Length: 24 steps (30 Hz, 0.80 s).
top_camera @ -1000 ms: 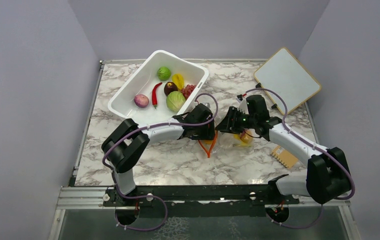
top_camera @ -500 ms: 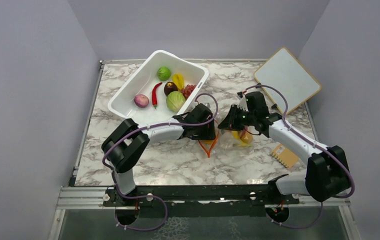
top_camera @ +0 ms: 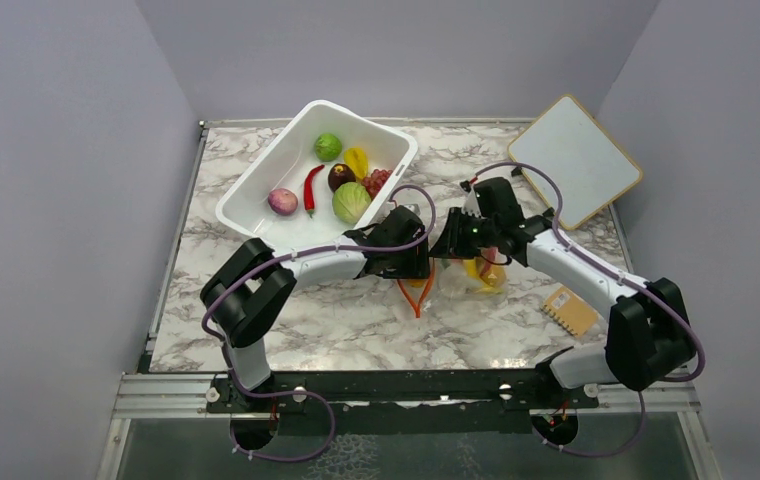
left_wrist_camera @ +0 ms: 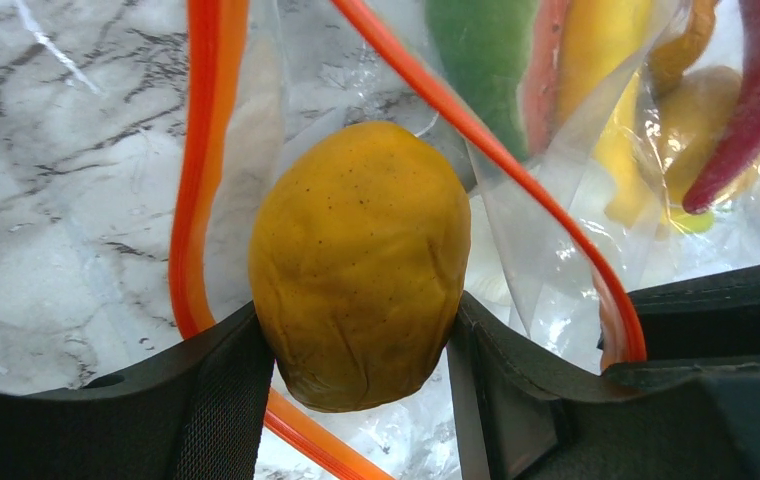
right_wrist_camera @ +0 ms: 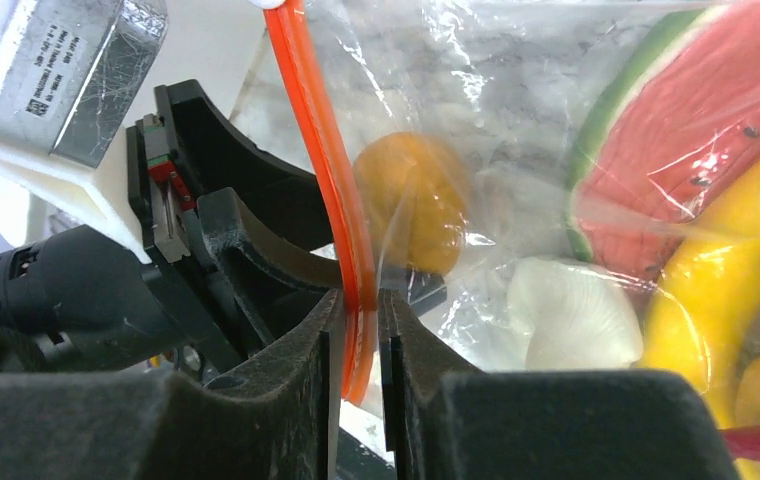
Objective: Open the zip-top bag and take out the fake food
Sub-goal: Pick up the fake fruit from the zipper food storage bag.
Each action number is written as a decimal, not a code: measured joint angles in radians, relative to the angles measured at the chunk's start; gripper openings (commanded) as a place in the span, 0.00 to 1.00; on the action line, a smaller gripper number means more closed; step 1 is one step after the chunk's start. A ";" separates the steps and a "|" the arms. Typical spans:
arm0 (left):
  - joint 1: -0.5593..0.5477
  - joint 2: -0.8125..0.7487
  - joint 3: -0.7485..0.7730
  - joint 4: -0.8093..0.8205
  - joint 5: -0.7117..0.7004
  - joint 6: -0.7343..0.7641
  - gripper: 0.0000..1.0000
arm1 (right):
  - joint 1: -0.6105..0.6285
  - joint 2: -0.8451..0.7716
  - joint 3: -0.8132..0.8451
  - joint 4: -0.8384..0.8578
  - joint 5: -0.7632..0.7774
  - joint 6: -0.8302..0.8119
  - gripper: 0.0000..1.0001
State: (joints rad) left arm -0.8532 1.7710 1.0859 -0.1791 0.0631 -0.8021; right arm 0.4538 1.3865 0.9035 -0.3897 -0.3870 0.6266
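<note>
One hold — left gripper [left_wrist_camera: 356, 335] clamped on orange fruit [left_wrist_camera: 356, 250], right gripper [right_wrist_camera: 361, 325] closing around the zip strip [right_wrist_camera: 314, 150].

Your left claw [left_wrist_camera: 354, 345] clamps the orange fruit [left_wrist_camera: 356, 250] between its fingers [left_wrist_camera: 218, 400]. Your right claw [right_wrist_camera: 361, 320], just opposite and close to it, is closing around the zip strip [right_wrist_camera: 318, 160] with its jaws nearly closed.

Left arm [top_camera: 311, 264] and right arm [top_camera: 584, 277] are showing white links and black joints; purple cables [top_camera: 332, 415] are looping alongside; fingers [left_wrist_camera: 214, 400] are showing matte black.
</note>
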 measured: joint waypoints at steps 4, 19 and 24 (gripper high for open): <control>0.002 0.000 -0.002 -0.007 -0.001 0.000 0.26 | 0.041 0.032 0.046 -0.047 0.077 -0.023 0.19; 0.000 -0.019 -0.004 -0.010 0.000 0.000 0.18 | 0.071 0.031 0.056 -0.087 0.249 -0.021 0.03; 0.000 -0.053 -0.007 -0.016 0.005 0.008 0.14 | 0.071 0.025 0.056 -0.110 0.317 -0.022 0.02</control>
State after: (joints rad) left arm -0.8532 1.7180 1.0786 -0.1955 0.0677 -0.7944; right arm 0.5247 1.4113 0.9600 -0.4995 -0.0696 0.6048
